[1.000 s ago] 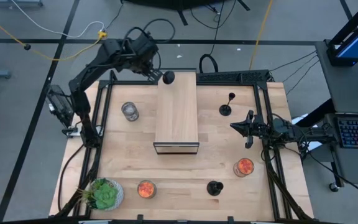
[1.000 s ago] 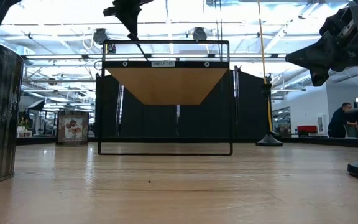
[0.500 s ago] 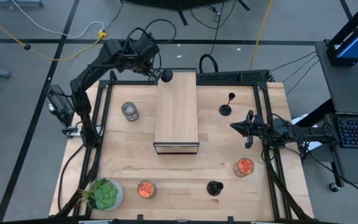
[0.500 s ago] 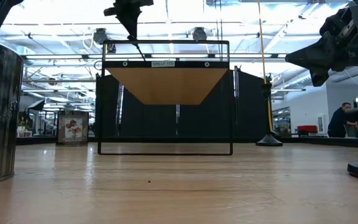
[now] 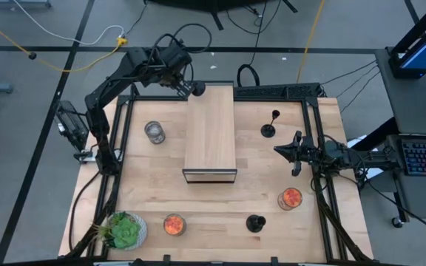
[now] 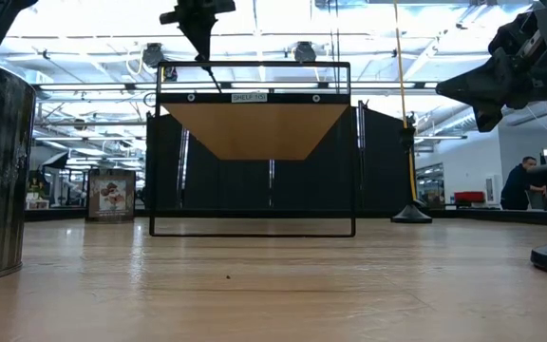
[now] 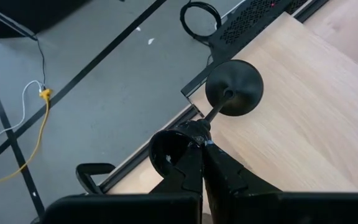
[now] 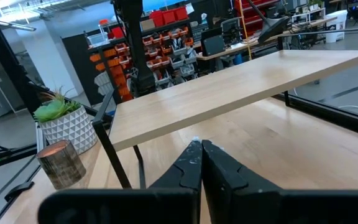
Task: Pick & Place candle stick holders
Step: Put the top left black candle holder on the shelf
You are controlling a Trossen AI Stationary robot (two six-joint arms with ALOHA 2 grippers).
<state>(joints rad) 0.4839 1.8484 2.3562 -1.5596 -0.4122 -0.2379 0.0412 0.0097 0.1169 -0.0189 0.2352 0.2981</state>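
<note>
a small black candlestick holder (image 7: 232,89) with a round flat base and thin stem is held by its stem in the left gripper (image 5: 188,89), whose fingers are clamped tight on it, at the upper centre of the high view over the far end of a raised light wooden shelf (image 5: 210,129). the right gripper (image 5: 288,151) is seen closed and empty at the right. two more black holders (image 5: 270,127) (image 5: 255,222) stand on the wooden table (image 5: 324,122).

Three black candle stick holders: one held in the left gripper (image 5: 186,88), one tall (image 5: 269,125) near the right gripper (image 5: 296,152), one squat (image 5: 255,222). Two orange-filled glasses (image 5: 174,224) (image 5: 290,198), one clear glass (image 5: 154,132), one potted plant (image 5: 124,230), one wooden shelf (image 5: 210,133) on the counter (image 5: 213,207).
</note>
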